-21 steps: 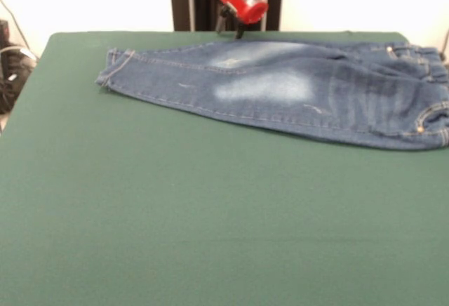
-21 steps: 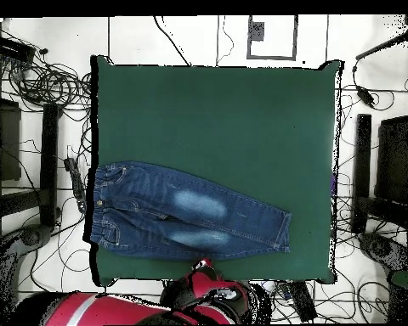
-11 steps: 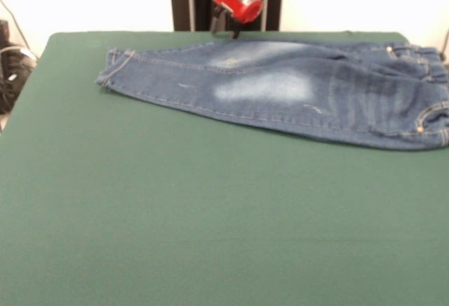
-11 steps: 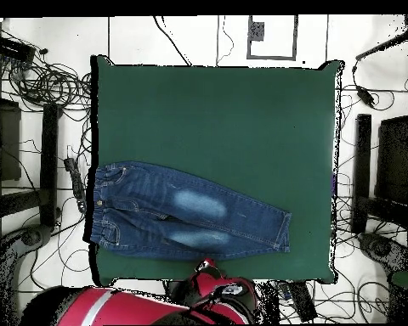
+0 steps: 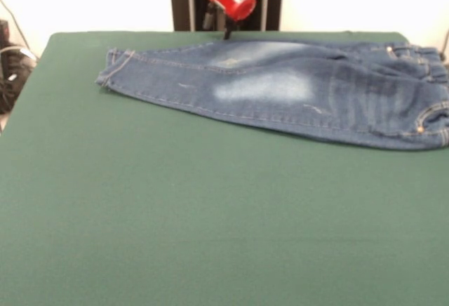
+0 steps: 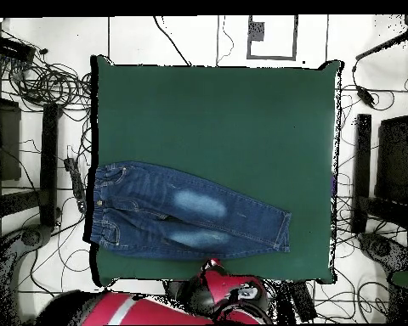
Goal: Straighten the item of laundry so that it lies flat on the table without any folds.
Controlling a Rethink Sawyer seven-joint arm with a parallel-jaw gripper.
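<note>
In the front view the jeans (image 5: 280, 88) lie along the far edge of the table (image 5: 210, 215). The leg hems sit toward the far left corner, and the waistband reaches the right edge and seems to hang slightly over it. Their long axis runs left to right, slanting a little nearer at the waist. One leg appears to lie partly over the other, so the cloth is probably not yet fully spread. The gripper (image 5: 228, 34) hangs just behind the far edge, above the legs; it is spread open. The jeans lie forward and mostly rightward of it.
</note>
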